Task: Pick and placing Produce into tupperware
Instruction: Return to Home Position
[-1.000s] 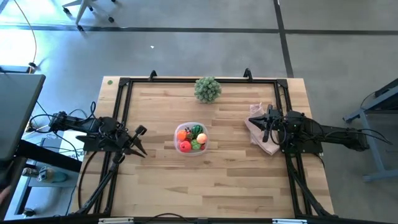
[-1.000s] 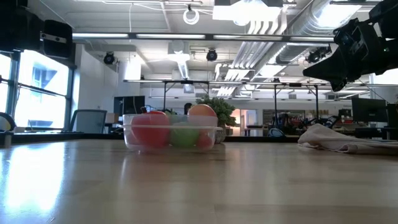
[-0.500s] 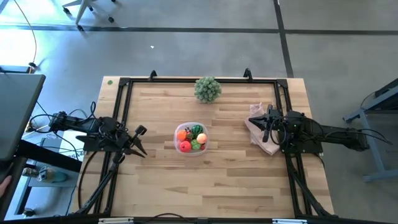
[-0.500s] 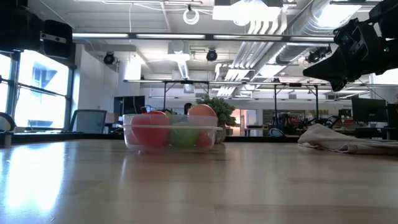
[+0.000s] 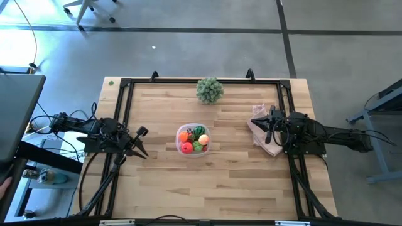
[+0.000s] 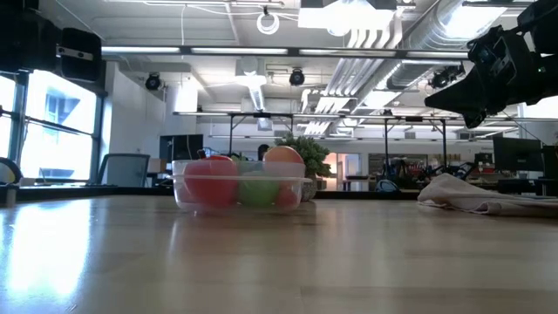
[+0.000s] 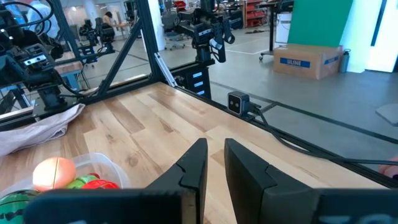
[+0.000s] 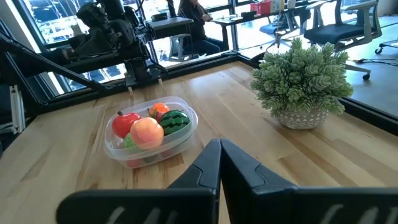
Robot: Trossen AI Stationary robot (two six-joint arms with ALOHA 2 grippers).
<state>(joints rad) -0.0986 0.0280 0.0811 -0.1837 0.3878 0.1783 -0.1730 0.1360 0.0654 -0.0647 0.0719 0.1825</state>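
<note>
Hovering either side of the tupperware [image 5: 179,139]: left gripper [image 5: 144,143] slightly parted, right gripper [image 5: 269,128] closed.

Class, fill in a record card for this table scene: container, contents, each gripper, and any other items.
Container: tupperware, mid-table, no lid on it
Contents: Produce piled inside, a pink-orange piece on top
Left gripper: left gripper at the table's left side, fingers a narrow gap apart, holding nothing
Right gripper: right gripper raised above the cloth at the right side, fingers together, holding nothing
Other items: bushy green ball near the far edge
</note>
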